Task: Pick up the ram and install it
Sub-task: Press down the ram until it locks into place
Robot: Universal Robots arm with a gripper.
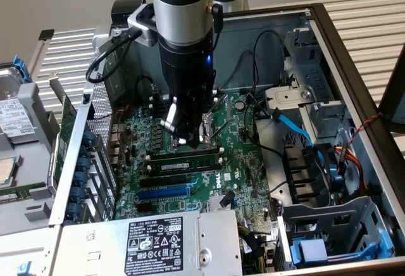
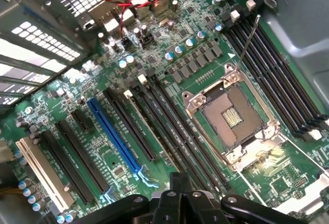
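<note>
- Your end effector [image 1: 188, 138] hangs inside the open computer case [image 1: 354, 67], low over the motherboard [image 1: 240, 162], just above the memory slots beside the CPU socket [image 1: 218, 121].
- Its fingers are clenched together. In the wrist view the closed fingertips [image 2: 180, 196] sit over the slots with nothing between them.
- The ram [image 1: 183, 161] lies seated lengthwise in a slot directly below the fingertips, a thin green stick with dark chips. Whether the fingers touch it you cannot tell.
- In the wrist view you see the empty CPU socket [image 2: 234, 118] with its metal frame, long black slots on both sides of it, and a blue expansion slot [image 2: 115, 134] farther off.
- A power supply [image 1: 152, 244] with a black label sits at the case's near edge in the exterior view.
</note>
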